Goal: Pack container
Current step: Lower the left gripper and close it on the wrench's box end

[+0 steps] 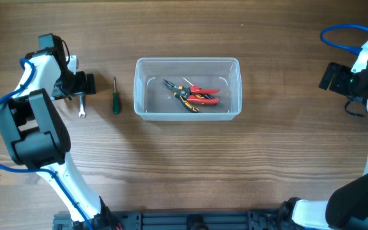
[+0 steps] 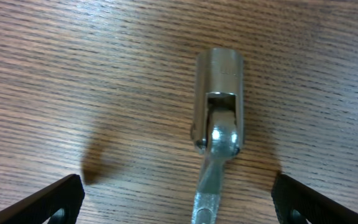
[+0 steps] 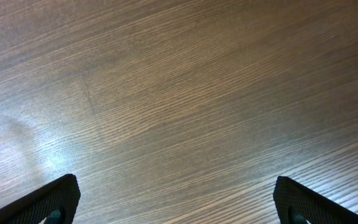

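The clear plastic container (image 1: 188, 88) stands at the table's middle and holds red-handled pliers (image 1: 200, 93) and a yellow-handled tool (image 1: 189, 104). A silver socket wrench (image 1: 81, 105) lies on the wood at the left. In the left wrist view its socket head (image 2: 219, 99) points away and its shank runs down between the fingers. My left gripper (image 2: 179, 202) is open and hangs right over the wrench, not touching it. A green-handled screwdriver (image 1: 115, 98) lies between the wrench and the container. My right gripper (image 3: 176, 202) is open and empty over bare wood at the far right.
The right arm (image 1: 363, 70) sits at the table's right edge with a blue cable above it. The left arm's base (image 1: 125, 220) fills the near left.
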Robot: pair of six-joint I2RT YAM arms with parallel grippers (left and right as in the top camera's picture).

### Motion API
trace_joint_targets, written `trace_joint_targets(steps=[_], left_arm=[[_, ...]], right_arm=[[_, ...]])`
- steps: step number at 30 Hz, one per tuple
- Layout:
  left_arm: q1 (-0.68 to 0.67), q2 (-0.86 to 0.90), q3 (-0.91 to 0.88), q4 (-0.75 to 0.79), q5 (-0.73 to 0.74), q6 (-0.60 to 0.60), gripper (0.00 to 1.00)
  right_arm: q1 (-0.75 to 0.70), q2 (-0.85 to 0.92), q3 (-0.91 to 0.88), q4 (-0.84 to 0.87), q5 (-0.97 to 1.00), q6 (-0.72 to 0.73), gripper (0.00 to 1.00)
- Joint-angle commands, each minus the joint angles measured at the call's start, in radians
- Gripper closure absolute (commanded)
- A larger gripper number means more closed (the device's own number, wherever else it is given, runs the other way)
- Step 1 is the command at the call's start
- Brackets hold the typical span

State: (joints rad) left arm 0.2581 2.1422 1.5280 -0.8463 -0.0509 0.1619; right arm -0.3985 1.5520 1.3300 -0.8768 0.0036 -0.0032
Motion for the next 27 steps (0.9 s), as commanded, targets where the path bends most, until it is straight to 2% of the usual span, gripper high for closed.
trace_joint_targets(steps=[1,27], left_arm=[[0.001,0.033,0.01,0.003,0.008,-0.013,0.0],[0.001,0.033,0.01,-0.01,0.024,-0.014,0.0]], right_arm=[[-0.003,0.0,-0.002,0.002,-0.005,0.013,0.0],[-0.003,0.0,-0.002,0.002,-0.005,0.013,0.0]])
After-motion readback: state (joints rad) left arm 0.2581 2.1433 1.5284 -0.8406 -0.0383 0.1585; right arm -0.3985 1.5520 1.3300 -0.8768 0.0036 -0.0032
